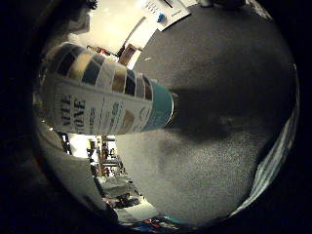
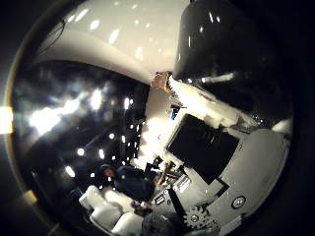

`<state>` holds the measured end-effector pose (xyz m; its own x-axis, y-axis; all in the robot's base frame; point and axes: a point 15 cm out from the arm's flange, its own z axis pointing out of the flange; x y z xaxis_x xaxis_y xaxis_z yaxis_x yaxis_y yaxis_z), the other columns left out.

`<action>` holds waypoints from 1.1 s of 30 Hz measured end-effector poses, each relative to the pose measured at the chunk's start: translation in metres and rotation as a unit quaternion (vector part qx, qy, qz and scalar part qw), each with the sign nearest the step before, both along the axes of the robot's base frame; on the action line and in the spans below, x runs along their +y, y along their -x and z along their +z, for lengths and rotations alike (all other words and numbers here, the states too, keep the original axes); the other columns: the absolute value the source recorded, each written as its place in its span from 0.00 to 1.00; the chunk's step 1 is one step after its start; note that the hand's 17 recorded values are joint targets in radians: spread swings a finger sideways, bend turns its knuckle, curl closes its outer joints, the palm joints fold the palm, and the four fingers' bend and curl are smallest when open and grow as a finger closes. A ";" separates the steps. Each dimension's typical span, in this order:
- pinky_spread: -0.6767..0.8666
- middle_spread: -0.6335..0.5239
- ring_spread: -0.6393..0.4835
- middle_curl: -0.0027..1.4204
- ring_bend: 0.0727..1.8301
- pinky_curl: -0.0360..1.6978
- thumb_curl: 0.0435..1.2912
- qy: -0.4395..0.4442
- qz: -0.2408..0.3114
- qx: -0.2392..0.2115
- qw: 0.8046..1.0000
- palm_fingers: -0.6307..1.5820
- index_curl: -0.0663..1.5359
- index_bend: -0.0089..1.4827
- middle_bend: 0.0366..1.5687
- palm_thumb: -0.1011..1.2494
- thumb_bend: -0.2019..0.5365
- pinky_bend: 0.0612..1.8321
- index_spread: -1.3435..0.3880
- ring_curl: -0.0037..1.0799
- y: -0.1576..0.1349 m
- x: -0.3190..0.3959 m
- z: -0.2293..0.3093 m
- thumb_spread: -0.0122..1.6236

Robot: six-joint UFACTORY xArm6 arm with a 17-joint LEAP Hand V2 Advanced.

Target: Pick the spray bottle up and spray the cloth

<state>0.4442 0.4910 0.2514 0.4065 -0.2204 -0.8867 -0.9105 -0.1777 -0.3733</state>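
surface: dark grey tabletop (image 1: 229, 73) | on it: spray bottle (image 1: 105, 100), papers (image 1: 163, 12)

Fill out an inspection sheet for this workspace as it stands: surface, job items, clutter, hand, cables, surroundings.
Surface: dark grey speckled tabletop, with a shadow falling on it beside the bottle.
Job's things: spray bottle close to the palm, its label patterned with colour blocks and a teal band; its base appears to meet the tabletop, and its trigger end is out of view. Cloth: at the right edge of the little finger side view.
Clutter: a sheet of white paper at the tabletop's far edge.
Hand: right hand, white and black parts with a gear showing in the thumb side view; whether the fingers close on the bottle cannot be told.
Cables: nothing seen.
Surroundings: dim room with bright lights and indistinct furniture.
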 end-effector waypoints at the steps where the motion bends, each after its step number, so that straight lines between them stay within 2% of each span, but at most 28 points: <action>1: 0.14 0.26 0.24 0.36 0.60 0.26 0.49 0.001 0.002 -0.002 1.000 0.70 0.41 0.29 0.51 0.55 0.22 0.54 0.44 0.38 0.001 0.000 0.001 0.52; 7: 0.35 0.28 0.26 0.32 0.52 0.26 0.39 0.007 0.011 -0.010 1.000 0.58 0.40 0.27 0.37 0.42 0.22 0.60 0.43 0.31 0.001 -0.003 0.002 0.63; 14: 0.54 0.37 0.40 0.29 0.47 0.26 0.28 0.011 0.019 -0.005 1.000 0.48 0.35 0.16 0.28 0.29 0.21 0.69 0.49 0.24 0.003 -0.004 0.000 0.61; 19: 0.60 0.41 0.46 0.28 0.47 0.25 0.25 -0.001 0.035 0.011 0.999 0.47 0.33 0.13 0.26 0.25 0.22 0.70 0.52 0.22 0.010 -0.003 0.006 0.59; 33: 0.72 0.44 0.59 0.27 0.45 0.19 0.23 -0.003 0.023 -0.001 1.000 0.44 0.29 0.13 0.23 0.24 0.23 0.69 0.55 0.16 -0.002 -0.020 0.021 0.59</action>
<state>0.4458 0.4707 0.2728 0.4171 -0.1961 -0.8874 -0.9011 -0.2161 -0.3758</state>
